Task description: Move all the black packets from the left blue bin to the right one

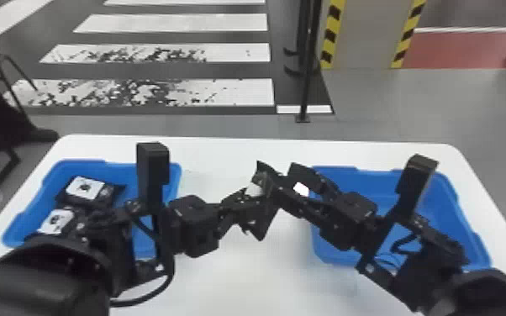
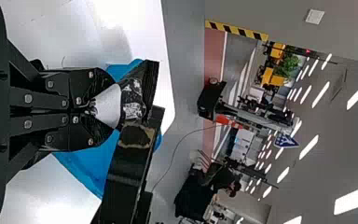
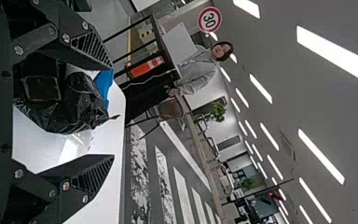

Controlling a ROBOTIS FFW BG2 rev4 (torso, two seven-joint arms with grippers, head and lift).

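Left end effector (image 1: pixel 246 205) is closed on a black packet (image 2: pixel 133 99) above the desk (image 1: pixel 231 281), its arm crossing the left bin (image 1: pixel 115 167). Just beside that grip, the right end effector (image 1: pixel 279 176) stands wide, the packet partly between its fingers (image 3: pixel 91 46). Right of both lies the right bin (image 1: pixel 449 189). Left of both, two more packets (image 1: pixel 85 189) with white patches sit in the left bin. Beyond the desk, white stripes (image 1: pixel 172 23) cross the floor.
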